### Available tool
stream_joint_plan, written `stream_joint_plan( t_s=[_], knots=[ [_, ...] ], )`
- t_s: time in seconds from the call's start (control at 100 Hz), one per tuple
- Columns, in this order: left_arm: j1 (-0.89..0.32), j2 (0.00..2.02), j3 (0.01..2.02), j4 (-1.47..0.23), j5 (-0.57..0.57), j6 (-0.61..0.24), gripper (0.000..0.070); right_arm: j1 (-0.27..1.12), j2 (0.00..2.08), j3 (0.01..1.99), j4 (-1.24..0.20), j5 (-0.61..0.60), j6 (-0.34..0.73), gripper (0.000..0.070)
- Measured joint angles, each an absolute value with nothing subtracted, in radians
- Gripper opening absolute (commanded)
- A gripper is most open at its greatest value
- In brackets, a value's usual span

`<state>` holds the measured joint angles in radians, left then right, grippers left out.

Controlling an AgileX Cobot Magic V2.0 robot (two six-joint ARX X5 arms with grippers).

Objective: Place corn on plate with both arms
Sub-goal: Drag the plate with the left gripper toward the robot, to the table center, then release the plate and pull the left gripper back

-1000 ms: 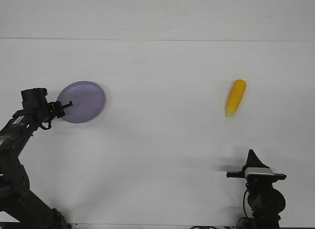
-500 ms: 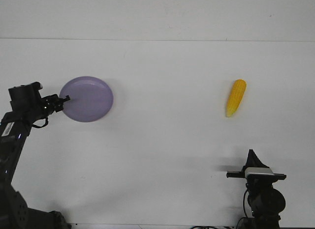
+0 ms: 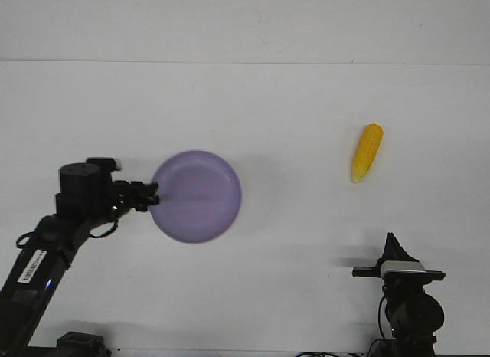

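Observation:
My left gripper (image 3: 151, 196) is shut on the left rim of the lavender plate (image 3: 197, 196) and holds it lifted above the table, left of centre. The plate looks larger than when flat on the table. The yellow-orange corn (image 3: 367, 152) lies on the white table at the right, tapered end toward me. My right gripper (image 3: 392, 242) is low at the front right, well short of the corn, its pointed fingers together and holding nothing.
The white table (image 3: 291, 104) runs back to a white wall. The left arm's black links (image 3: 38, 265) rise from the front left corner. The right arm's grey-white block (image 3: 402, 269) sits just behind its fingers.
My left arm has lifted the plate and carried it to the right and toward me, from the far left to left of centre. The corn and the right arm have not moved.

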<state>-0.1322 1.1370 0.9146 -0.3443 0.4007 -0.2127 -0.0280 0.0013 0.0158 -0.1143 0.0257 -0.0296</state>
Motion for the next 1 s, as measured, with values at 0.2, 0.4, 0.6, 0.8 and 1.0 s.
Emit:
stream_joint_plan(
  t_s=[0.2,0.4,0.6,0.8,1.0],
  knots=[
    [-0.379,1.168,0.721,-0.224,0.36,-0.286,0.0006,-0.028,0.001,0.016,-0.114,0.026,-0.03,0.0013],
    [-0.507,1.262,0.648,-0.14,0.263,-0.334,0.0006,-0.028,0.001,0.016,-0.114,0.026,-0.03,0.0013],
    [-0.534,1.317,0.649,-0.101,0.238,-0.336,0.0016,-0.028,0.001,0.016,-0.114,0.026,-0.03,0.0013],
    [-0.535,1.328,0.65,-0.081,0.234,-0.34,0.0478,-0.028,0.001,0.016,-0.114,0.026,-0.03,0.0013],
    [-0.539,1.308,0.654,-0.072,0.23,-0.34,0.0503,-0.028,0.001,0.016,-0.114,0.026,-0.03,0.0013]
  ],
)
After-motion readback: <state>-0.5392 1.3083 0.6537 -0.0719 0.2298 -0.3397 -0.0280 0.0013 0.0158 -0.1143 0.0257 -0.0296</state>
